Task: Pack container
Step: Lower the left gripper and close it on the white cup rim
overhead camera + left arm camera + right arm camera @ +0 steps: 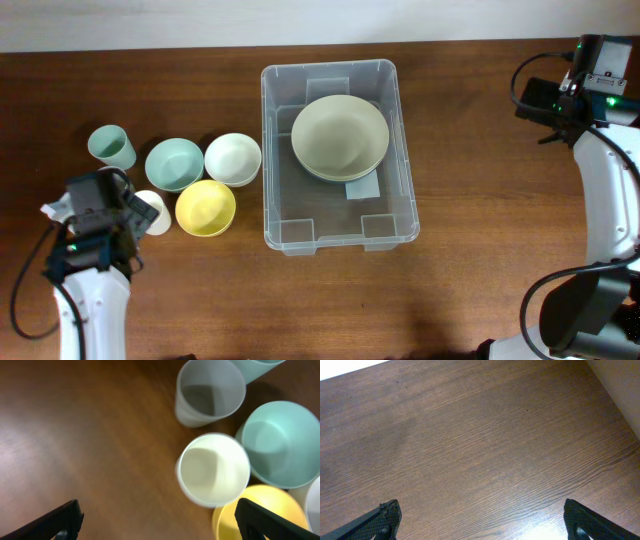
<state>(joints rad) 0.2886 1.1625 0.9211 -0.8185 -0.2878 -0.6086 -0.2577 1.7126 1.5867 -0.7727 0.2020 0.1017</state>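
The container (275, 205) sits mid-counter (480, 300), with one pale green bowl (340, 137) inside. The left hand (157, 510), spread wide and empty, hovers beside the white cup (214, 470), so picking it up seems the step in hand. Next it must centre over that cup, descend and close. The right hand (480, 510), also wide, hangs over bare wood.
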